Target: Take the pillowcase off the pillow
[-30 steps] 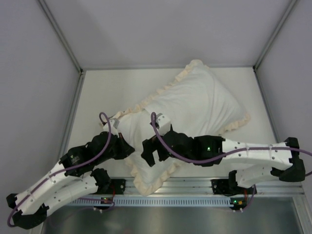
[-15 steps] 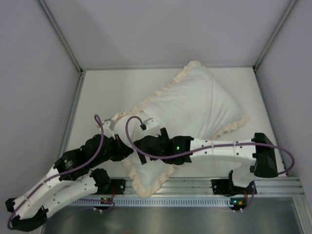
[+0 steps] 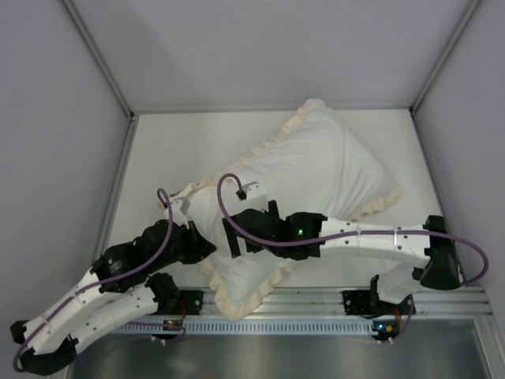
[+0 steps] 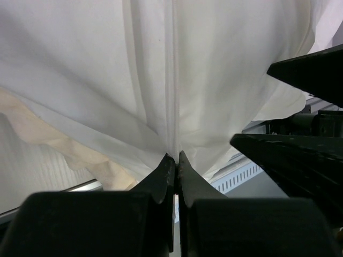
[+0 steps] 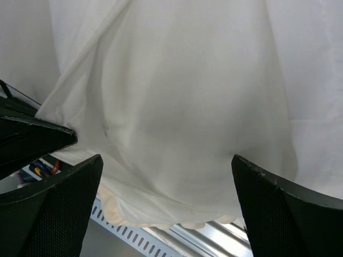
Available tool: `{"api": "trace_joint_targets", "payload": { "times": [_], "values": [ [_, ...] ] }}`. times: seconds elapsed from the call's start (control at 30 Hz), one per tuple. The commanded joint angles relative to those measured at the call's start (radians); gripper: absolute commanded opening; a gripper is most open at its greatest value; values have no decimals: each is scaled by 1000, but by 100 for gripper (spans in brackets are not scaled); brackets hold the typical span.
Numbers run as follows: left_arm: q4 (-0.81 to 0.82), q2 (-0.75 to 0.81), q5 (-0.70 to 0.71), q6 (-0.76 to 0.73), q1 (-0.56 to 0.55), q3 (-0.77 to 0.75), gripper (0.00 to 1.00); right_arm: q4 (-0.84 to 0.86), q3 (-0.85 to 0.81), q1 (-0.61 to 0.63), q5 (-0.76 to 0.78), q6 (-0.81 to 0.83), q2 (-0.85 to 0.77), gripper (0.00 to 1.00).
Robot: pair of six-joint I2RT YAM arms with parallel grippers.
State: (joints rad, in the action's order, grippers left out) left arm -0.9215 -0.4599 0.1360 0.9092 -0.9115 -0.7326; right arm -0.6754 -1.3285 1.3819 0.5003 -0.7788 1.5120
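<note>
1. Pillowcase (image 3: 316, 166), white face up, is seen from above laid across the table (image 3: 173, 150) from 1 o'clock to 7 o'clock
2. Left wrist: the left gripper (image 4: 176, 165) is clamped on a pillowcase fold
3. Right wrist: the right gripper (image 5: 163, 160) is spread wide over the pillowcase, nothing held

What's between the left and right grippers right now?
Only bunched white pillowcase fabric. The left gripper pinches a fold of it, and the right gripper is open just beside it. This is clearest in the left wrist view.
</note>
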Motion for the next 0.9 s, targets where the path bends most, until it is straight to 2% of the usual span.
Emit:
{"api": "trace_joint_targets", "payload": {
  "times": [0.0, 0.07, 0.17, 0.57, 0.87],
  "values": [
    [-31, -2, -10, -23, -3, 10, 0, 23, 2, -18, -63, 18, -58, 100],
    [-31, -14, -9, -24, -3, 12, 0, 71, 21, -14, -109, 27, -67, 100],
    [-31, -23, -19, -27, -3, 9, 0, 69, 28, -24, -66, 21, -52, 100],
    [-30, -6, -56, -50, -3, -33, 0, 83, 15, -43, -134, 21, 115, 100],
    [-31, 1, -65, -46, -3, -28, 0, 278, 69, -46, -223, 0, 276, 99]
  ]
}}
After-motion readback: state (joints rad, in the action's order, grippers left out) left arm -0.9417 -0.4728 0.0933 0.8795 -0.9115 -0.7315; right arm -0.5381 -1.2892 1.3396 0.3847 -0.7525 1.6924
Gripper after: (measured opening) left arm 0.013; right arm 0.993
